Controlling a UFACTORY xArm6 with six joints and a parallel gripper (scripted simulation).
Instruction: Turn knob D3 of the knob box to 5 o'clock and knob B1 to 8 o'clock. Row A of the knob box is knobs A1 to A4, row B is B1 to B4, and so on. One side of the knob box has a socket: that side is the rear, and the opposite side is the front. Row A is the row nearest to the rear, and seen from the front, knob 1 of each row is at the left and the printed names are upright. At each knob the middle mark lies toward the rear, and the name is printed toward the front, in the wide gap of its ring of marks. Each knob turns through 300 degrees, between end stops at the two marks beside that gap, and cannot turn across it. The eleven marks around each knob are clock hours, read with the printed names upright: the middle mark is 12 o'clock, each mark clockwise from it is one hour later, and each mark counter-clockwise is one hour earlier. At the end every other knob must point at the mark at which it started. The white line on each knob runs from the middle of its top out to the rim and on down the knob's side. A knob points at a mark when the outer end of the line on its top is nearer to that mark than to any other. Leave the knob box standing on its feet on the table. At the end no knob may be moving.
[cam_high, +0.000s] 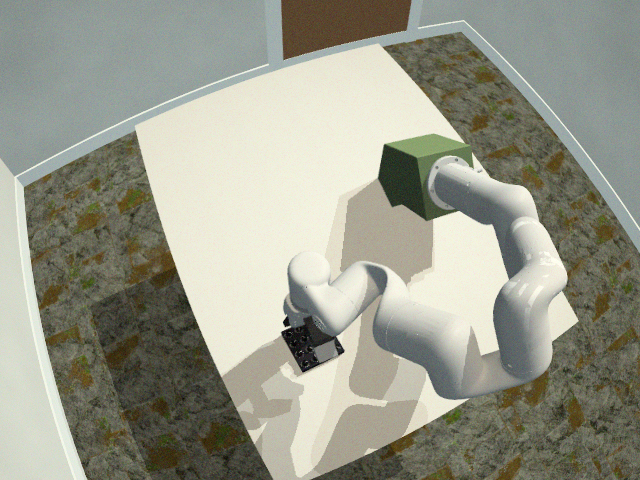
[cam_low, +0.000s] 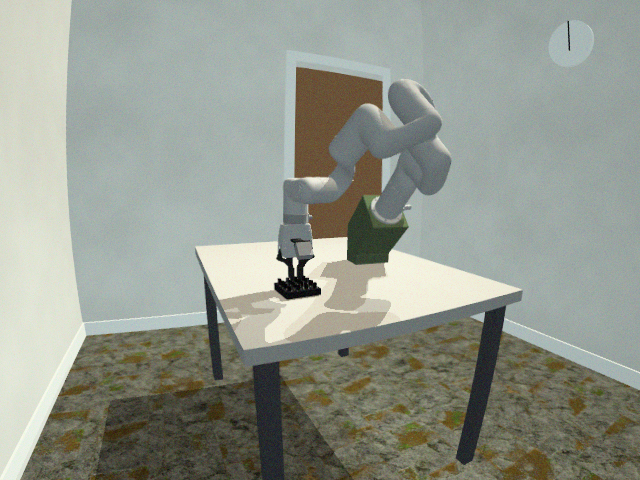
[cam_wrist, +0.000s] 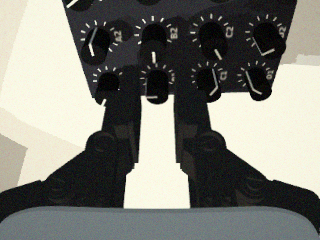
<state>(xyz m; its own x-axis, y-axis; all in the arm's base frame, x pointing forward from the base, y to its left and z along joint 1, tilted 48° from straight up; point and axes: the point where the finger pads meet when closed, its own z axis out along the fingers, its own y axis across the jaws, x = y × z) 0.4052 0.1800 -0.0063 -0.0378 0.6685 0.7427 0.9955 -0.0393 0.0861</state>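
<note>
The black knob box (cam_high: 312, 350) stands on the white table near its left front edge; it also shows in the exterior view (cam_low: 296, 287). My gripper (cam_wrist: 157, 86) points straight down over it (cam_low: 295, 276). In the wrist view the fingers stand partly open on either side of knob B1 (cam_wrist: 156, 82), with a narrow gap on each side. In the top view the wrist hides the fingers and part of the box.
The green base block (cam_high: 413, 173) of the arm stands at the far right of the table. The arm's elbow (cam_high: 527, 310) hangs out past the right table edge. The table's left edge (cam_high: 242, 397) runs close beside the knob box.
</note>
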